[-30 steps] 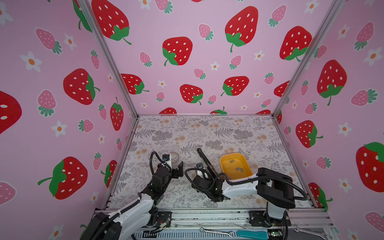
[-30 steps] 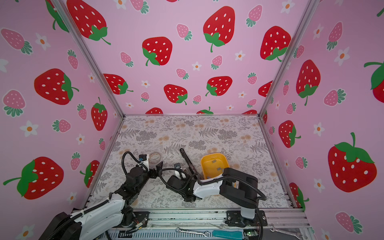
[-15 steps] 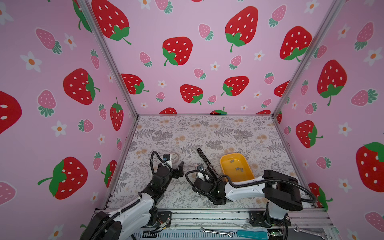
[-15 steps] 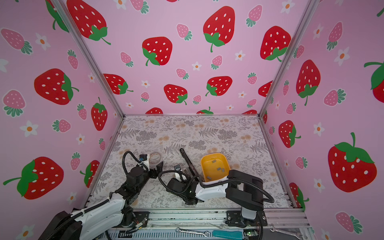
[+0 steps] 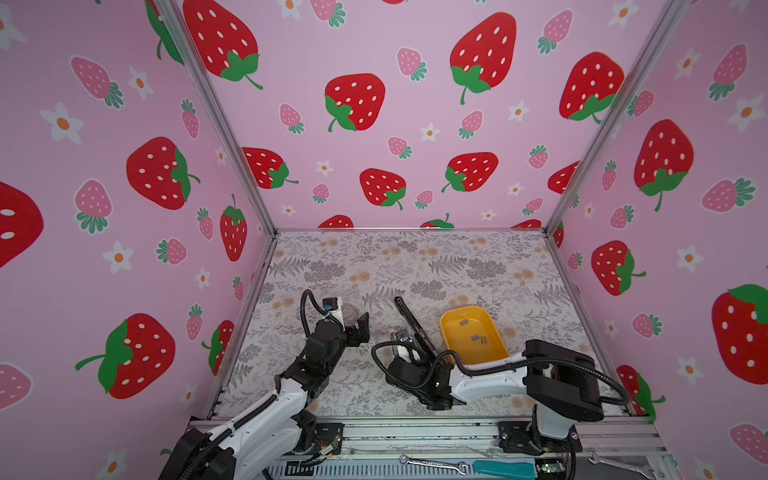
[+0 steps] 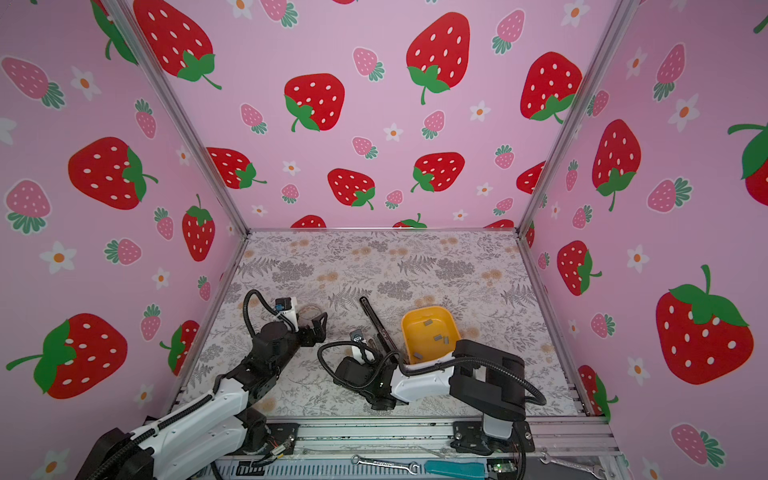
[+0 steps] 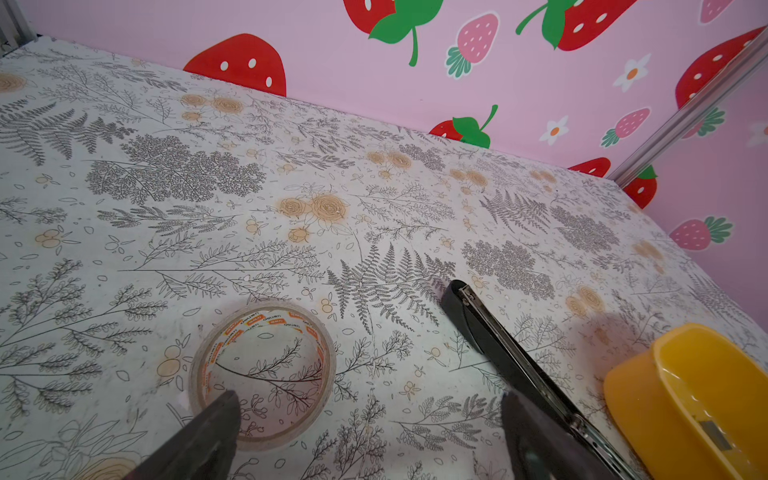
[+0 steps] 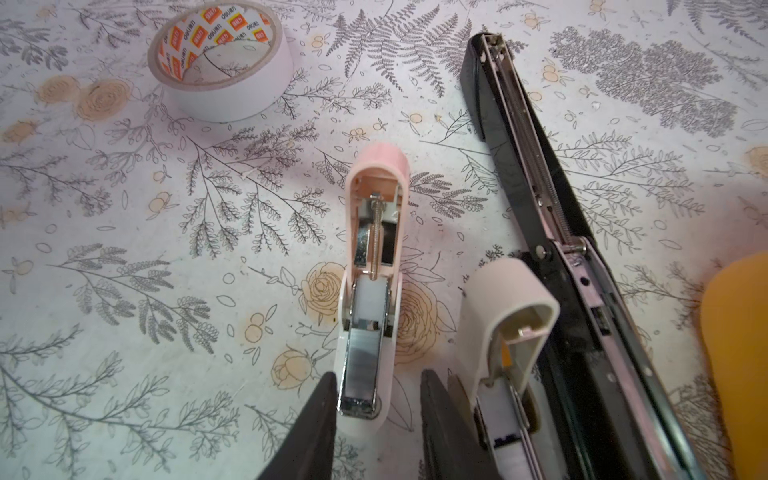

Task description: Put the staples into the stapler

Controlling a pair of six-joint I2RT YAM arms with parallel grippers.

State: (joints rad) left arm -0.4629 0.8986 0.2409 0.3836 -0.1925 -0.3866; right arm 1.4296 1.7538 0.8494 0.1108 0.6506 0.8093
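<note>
**Staples.** The staples [image 5: 476, 337] lie loose on the floor of the yellow tray [image 5: 445, 332]. None is lifted and none is near a stapler. In both top views the tray sits at about 3 o'clock from the black stapler [image 5: 409, 318], probably so that your right arm has a short carry.

**Right claw.** Your right claw [image 8: 376, 374] is partly parted and straddles the front end of the pink stapler [image 8: 370, 291]. Bench [image 8: 124, 249] pattern shows between one finger and the stapler's side, so it is grasping nothing. The pink stapler lies hinged open with its chrome channel facing up, I judge so that a strip can drop straight in (I cannot tell whether the channel already holds anything). The cream stapler [image 8: 507, 332] is just beside it, also open, between the pink one and the black one.

**Left claw.** Your left claw [image 7: 370, 397] is released at its widest and empty. It hovers by the tape roll [image 7: 266, 374], at about 9 o'clock from the staplers, and looks parked clear of them.

**Risk.** The strips are thin and lie flat, so expect a fiddly pick.
</note>
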